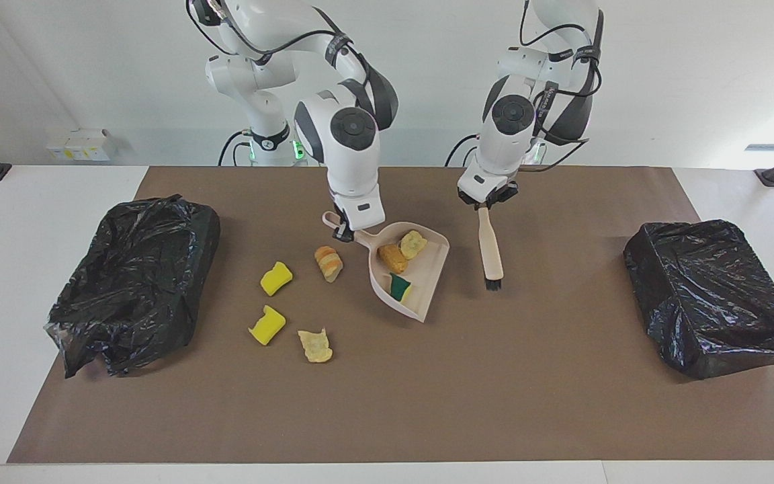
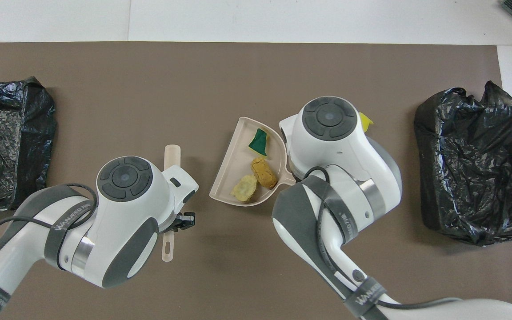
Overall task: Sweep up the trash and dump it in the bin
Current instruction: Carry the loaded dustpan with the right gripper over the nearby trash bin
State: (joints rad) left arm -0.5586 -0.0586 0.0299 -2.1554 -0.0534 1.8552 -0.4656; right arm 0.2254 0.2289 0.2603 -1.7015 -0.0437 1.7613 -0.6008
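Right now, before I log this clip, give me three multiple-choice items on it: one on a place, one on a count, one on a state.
1. Where is the green-and-yellow sponge?
A. in the dustpan
B. on the mat beside a bin
C. in a bin

2. How many scraps lie on the mat outside the dustpan?
A. two
B. four
C. seven

3. What does the left claw hold?
A. nothing
B. a yellow sponge piece
C. the hand brush

Answers:
1 A, the sponge lies in the pan with two bread-like chunks.
2 B, the facing view shows two yellow pieces and two tan chunks loose on the mat.
3 C, that claw is shut on the brush handle, while the right claw grips the dustpan's handle.
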